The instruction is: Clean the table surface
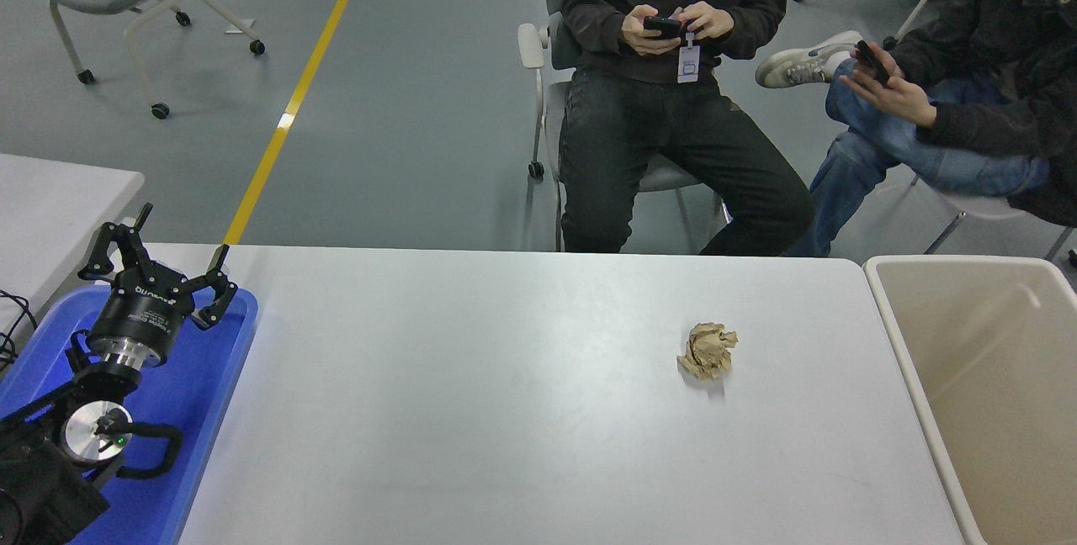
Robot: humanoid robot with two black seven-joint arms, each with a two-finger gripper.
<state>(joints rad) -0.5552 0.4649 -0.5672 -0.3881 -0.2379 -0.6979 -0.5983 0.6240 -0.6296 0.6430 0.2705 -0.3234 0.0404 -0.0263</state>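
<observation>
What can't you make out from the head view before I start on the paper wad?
- Right arm: not in the head view at all.
- Bin: cut off by the right and bottom edges, so most of its floor is unseen.
- Blue tray: largely covered by the parked left arm and left gripper.
- Underside of the paper wad: hidden by the wad itself, which lies on the table.

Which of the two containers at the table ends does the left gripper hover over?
The blue tray at the left end: the left gripper hovers there, fingers spread. The beige bin at the right end has no arm in view.
</observation>
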